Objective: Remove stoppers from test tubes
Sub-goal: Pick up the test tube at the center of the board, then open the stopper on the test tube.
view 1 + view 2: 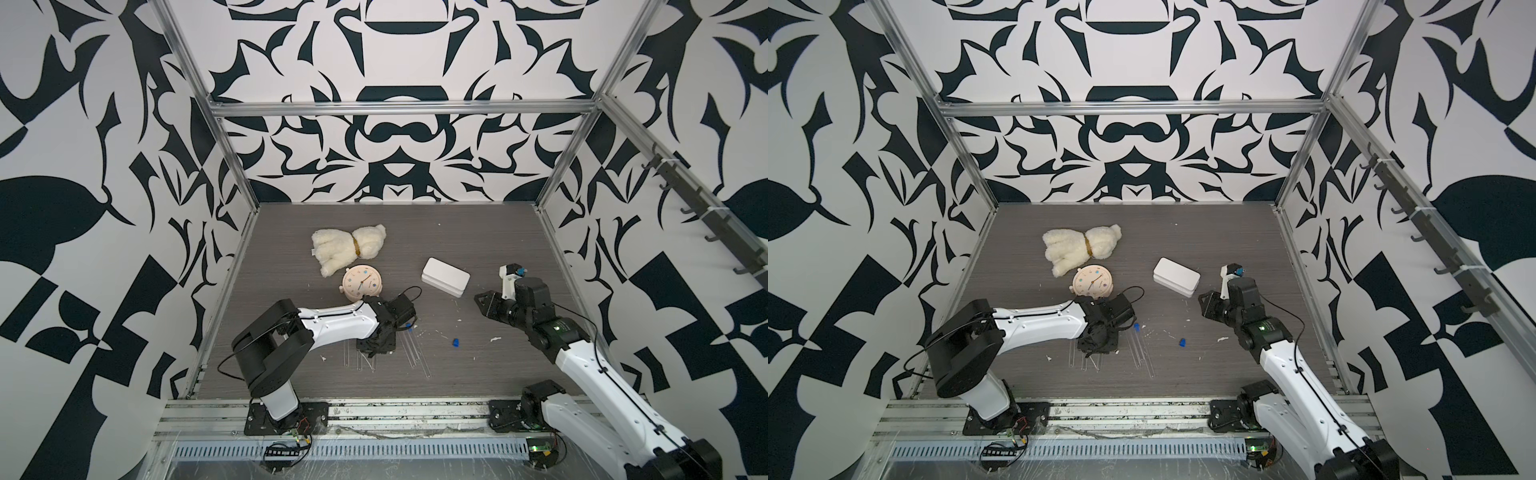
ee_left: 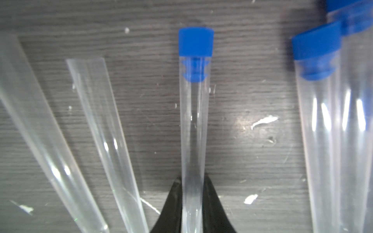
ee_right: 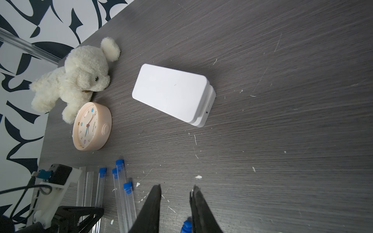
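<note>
- Loose bright blue plastic stopper (image 3: 186, 225): half hidden behind a black finger (image 3: 201, 211) of the right gripper (image 3: 176, 187), cropped by the frame edge
- Clear plastic test tube (image 2: 193, 131) clamped in the left gripper (image 2: 193, 178): rounded end out of frame
- Neighbouring capped tubes (image 2: 323, 141): blurred, cropped
- Tube row (image 1: 417, 355) (image 1: 1142, 353) in both top views: faint, uncountable

Grey wood-grain bench (image 1: 478, 232): cream plush dog (image 1: 348, 248) on its side, just beside peach clock (image 1: 360, 282) lying face-up. White box (image 1: 445, 276) sits apart from both. White flecks (image 1: 495, 339) scattered around.
</note>
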Tool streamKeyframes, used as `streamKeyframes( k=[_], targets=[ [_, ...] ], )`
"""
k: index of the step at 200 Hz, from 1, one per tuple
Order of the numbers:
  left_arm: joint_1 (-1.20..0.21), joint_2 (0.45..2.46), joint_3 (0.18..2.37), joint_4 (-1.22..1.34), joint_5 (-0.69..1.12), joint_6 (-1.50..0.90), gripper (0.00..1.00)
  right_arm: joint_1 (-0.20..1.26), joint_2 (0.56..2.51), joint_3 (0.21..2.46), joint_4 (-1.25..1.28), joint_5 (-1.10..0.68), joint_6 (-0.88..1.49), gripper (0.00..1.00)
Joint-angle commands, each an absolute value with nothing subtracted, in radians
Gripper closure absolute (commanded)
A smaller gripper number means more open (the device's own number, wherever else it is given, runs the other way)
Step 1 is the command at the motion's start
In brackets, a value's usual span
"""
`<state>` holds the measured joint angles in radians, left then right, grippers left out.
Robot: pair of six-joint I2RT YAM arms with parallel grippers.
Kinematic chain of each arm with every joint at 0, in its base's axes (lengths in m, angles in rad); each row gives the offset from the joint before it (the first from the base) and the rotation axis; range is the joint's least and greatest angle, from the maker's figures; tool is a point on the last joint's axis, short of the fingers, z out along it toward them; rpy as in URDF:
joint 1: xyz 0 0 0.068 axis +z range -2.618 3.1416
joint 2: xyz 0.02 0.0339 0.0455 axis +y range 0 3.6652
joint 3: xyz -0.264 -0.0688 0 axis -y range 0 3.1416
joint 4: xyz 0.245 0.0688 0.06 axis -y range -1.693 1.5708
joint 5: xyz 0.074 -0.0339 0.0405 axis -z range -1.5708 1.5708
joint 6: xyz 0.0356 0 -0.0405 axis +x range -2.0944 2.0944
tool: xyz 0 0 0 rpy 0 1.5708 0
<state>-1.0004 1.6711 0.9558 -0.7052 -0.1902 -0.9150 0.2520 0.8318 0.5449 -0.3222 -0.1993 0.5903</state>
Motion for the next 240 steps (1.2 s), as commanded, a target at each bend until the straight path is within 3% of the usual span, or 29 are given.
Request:
streamKeyframes(
  k=[1,88,198,240],
  targets=[
    [-0.999,1.614,0.949,-0.71,-0.247,-0.883,0.85,0.255,0.812,0.553,-0.3,-0.204,0.597,0.72],
    [-1.01,1.343,0.931,-0.513,-0.347,-0.751,0.86,0.261,0.799,0.562,-0.258,-0.267,0.631,0.73],
    [-1.183,1.426,0.913,-0.193,-0.259,-0.626,0.86,0.452,0.937,0.53,0.05,-0.302,0.785,0.74],
    [-1.193,1.428,0.899,-0.175,-0.221,-0.62,0.86,0.481,0.939,0.538,0.078,-0.279,0.802,0.68]
  ],
)
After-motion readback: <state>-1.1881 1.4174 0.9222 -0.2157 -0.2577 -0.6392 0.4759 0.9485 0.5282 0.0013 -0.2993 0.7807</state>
